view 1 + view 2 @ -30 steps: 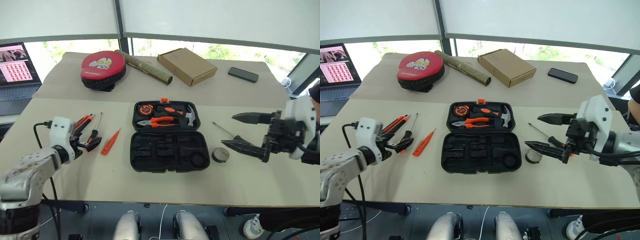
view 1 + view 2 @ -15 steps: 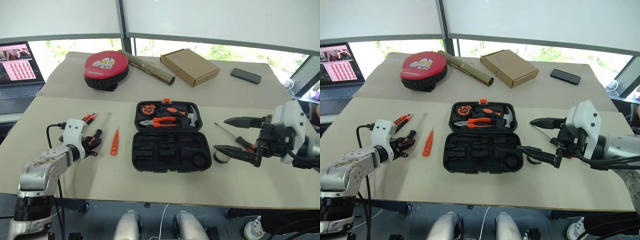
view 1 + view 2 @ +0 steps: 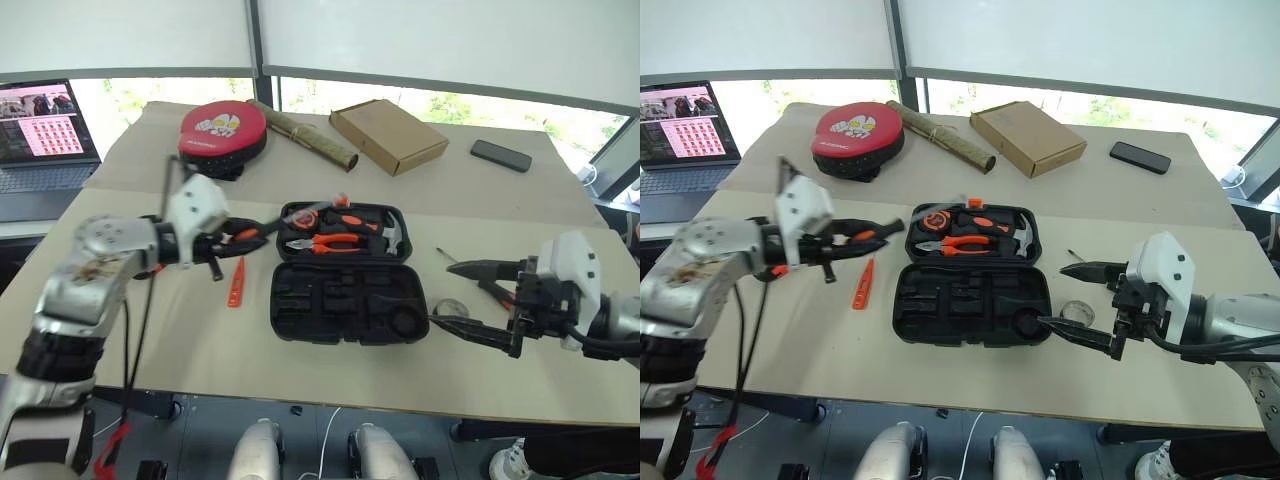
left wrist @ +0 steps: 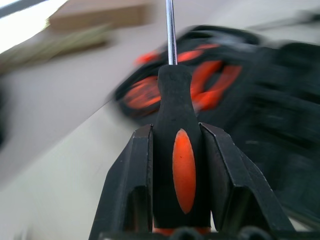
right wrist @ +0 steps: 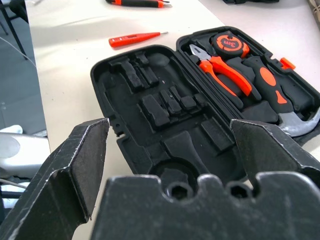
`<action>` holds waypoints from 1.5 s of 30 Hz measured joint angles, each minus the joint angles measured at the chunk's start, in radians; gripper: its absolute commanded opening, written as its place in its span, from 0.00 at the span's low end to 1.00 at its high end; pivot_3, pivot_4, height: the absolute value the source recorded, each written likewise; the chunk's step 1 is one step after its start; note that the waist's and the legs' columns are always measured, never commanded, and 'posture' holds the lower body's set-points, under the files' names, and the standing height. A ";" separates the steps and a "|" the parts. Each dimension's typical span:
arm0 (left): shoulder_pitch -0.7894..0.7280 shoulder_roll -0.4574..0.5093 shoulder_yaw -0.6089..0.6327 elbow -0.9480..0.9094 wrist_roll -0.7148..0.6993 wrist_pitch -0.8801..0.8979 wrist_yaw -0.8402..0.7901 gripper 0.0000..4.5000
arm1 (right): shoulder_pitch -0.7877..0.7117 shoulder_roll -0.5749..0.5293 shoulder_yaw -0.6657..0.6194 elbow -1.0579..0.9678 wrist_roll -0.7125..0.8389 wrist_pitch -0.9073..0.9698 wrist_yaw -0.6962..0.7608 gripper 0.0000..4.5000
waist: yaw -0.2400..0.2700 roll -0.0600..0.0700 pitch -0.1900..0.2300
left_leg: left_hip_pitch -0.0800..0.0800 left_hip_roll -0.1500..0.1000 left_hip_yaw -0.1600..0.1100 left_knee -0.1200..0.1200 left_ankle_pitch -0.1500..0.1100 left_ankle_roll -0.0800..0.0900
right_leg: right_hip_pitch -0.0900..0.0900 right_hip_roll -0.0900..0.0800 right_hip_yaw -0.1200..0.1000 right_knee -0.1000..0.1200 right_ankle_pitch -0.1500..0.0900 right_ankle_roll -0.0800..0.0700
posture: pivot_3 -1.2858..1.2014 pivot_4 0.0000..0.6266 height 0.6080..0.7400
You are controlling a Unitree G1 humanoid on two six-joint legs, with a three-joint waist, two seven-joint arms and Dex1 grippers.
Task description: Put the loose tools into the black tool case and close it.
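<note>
The black tool case (image 3: 345, 300) lies open in the middle of the table, with pliers, a hammer and a tape measure in its far half. My left gripper (image 4: 176, 131) is shut on a black-and-orange-handled screwdriver (image 3: 262, 230), held above the table with its shaft pointing at the case's far left corner. The slim orange tester screwdriver (image 3: 235, 283) lies left of the case. The utility knife (image 5: 137, 2) lies farther left. My right gripper (image 3: 470, 300) hangs open just right of the case, over the small dark tape roll (image 3: 1077, 313). A second screwdriver (image 3: 446, 255) lies partly hidden behind it.
At the back of the table are a round red-topped pad (image 3: 222, 130), a rolled mat (image 3: 310, 138), a brown cardboard box (image 3: 388, 133) and a phone (image 3: 500, 155). A laptop (image 3: 45, 130) stands at the far left.
My left gripper closed on the screwdriver, lifted it off the table and swung it right towards the case. The right gripper sank a little. The camera view has shifted.
</note>
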 measured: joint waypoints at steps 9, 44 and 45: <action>-0.210 -0.204 -0.236 0.391 0.250 -0.331 -0.136 0.20 | 0.033 0.029 0.027 0.003 -0.068 -0.019 -0.038 1.00 | -0.001 0.000 0.000 | -0.009 0.000 -0.005 0.008 -0.001 0.002 | -0.004 0.002 -0.001 0.001 0.001 0.002 | 0.52 0.24 1.00; -0.254 -0.330 -0.214 0.497 0.344 -0.296 -0.168 0.01 | 0.045 0.061 0.002 -0.043 -0.022 0.000 -0.106 1.00 | 0.000 0.000 0.000 | -0.011 0.000 -0.008 0.011 -0.001 0.002 | -0.003 0.002 -0.002 0.002 0.002 0.003 | 0.52 0.24 1.00; -0.254 -0.339 -0.217 0.507 0.351 -0.297 -0.167 0.01 | 0.044 0.061 0.003 -0.042 -0.022 0.000 -0.106 1.00 | 0.000 0.000 0.000 | -0.011 0.000 -0.008 0.011 -0.001 0.002 | -0.003 0.002 -0.002 0.002 0.002 0.003 | 0.52 0.24 1.00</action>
